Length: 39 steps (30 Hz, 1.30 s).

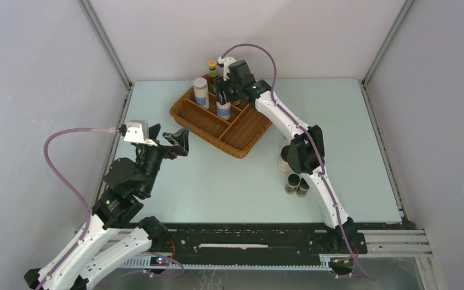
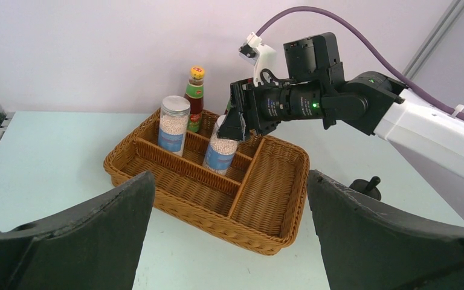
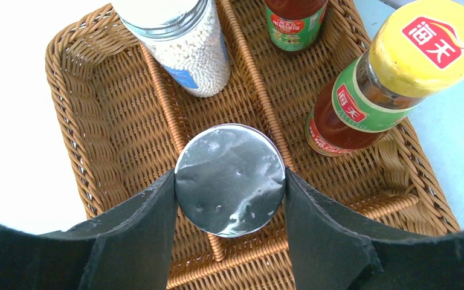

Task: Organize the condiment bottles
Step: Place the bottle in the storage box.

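My right gripper (image 3: 229, 181) is shut on the silver lid of a blue-labelled jar (image 1: 222, 109), held upright in the middle compartment of the wicker tray (image 1: 241, 136). The second jar (image 1: 200, 92) stands in the same row to its left. Two red-brown sauce bottles (image 3: 386, 78) (image 3: 296, 21) stand in the tray's far compartment. Two dark vials (image 1: 296, 185) stand on the table by the right arm. A beige shaker (image 1: 284, 161) shows partly behind that arm. My left gripper (image 1: 178, 142) is open and empty, left of the tray.
The tray's near long compartment (image 2: 181, 187) and right end compartment (image 2: 272, 187) hold nothing. The right arm (image 1: 305, 151) reaches over the table's right half. Grey walls (image 1: 48, 90) enclose the table on three sides.
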Each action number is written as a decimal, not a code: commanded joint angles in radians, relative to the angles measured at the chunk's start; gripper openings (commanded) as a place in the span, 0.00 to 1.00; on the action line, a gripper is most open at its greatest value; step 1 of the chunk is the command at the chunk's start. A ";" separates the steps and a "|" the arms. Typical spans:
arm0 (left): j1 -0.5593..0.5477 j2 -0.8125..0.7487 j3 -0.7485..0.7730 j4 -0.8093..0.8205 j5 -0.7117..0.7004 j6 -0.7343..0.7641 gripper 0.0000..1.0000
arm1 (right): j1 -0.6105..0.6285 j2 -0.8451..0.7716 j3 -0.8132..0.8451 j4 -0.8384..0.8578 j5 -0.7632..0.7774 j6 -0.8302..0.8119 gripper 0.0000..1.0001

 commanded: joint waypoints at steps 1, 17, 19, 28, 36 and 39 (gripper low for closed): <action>0.009 -0.011 -0.033 0.039 0.000 -0.005 1.00 | 0.010 -0.006 0.048 0.055 0.008 -0.025 0.30; 0.009 -0.010 -0.033 0.039 0.001 -0.008 1.00 | 0.018 -0.010 0.051 0.063 -0.008 -0.025 0.79; 0.010 -0.010 -0.033 0.039 0.002 -0.010 1.00 | 0.018 -0.011 0.052 0.064 -0.013 -0.051 0.80; 0.011 -0.004 -0.028 0.038 0.006 -0.011 1.00 | 0.019 -0.030 0.052 0.066 -0.012 -0.065 0.84; 0.010 0.008 0.010 -0.001 0.006 -0.029 1.00 | 0.019 -0.092 0.047 0.065 -0.007 -0.081 0.87; 0.011 0.018 0.032 -0.022 0.011 -0.046 1.00 | 0.019 -0.139 0.025 0.065 -0.003 -0.084 0.88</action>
